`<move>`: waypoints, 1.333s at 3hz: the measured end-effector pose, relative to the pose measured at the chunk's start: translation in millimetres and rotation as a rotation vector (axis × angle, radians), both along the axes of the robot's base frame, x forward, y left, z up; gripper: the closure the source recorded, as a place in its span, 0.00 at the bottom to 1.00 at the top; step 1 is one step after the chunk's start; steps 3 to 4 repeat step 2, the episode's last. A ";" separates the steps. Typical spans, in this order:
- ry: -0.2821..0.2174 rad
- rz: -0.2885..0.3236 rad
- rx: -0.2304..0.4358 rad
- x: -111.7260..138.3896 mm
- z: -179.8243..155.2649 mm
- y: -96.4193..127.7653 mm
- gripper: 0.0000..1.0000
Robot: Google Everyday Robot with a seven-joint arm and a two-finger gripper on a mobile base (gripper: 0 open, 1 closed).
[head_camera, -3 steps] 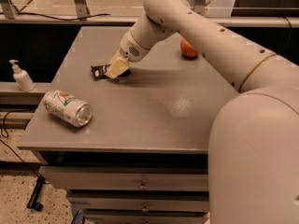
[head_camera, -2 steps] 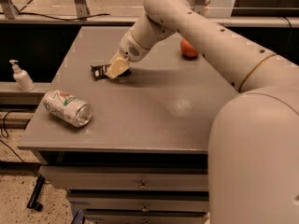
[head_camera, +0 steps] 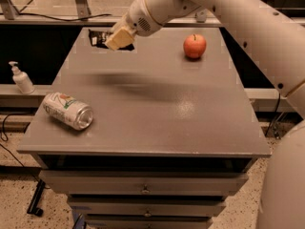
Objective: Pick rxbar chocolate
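A soda can point(head_camera: 66, 110) lies on its side at the table's point(head_camera: 157, 123) 8 o'clock; a soap bottle point(head_camera: 21, 78) stands off the table at 9; an apple point(head_camera: 194, 46) sits at 1; at 11, the gripper point(head_camera: 117, 39) pinches the rxbar chocolate point(head_camera: 98, 36), held above the tabletop.

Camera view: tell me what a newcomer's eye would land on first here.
The big white arm reaches in from the upper right. Its gripper is over the far left of the grey table, clamped on the black rxbar chocolate. A red apple stands at the far right, and a silver-white soda can lies on its side near the front left edge.
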State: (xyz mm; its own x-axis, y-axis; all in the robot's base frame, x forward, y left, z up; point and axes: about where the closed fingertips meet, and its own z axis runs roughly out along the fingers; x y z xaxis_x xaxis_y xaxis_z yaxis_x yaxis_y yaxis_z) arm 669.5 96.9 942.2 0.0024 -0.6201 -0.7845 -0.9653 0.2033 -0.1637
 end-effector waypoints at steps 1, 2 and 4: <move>-0.048 -0.033 0.048 -4.0 31.1 -8.3 1.00; -0.047 -0.033 0.048 -4.0 31.1 -8.2 1.00; -0.047 -0.033 0.048 -4.0 31.1 -8.2 1.00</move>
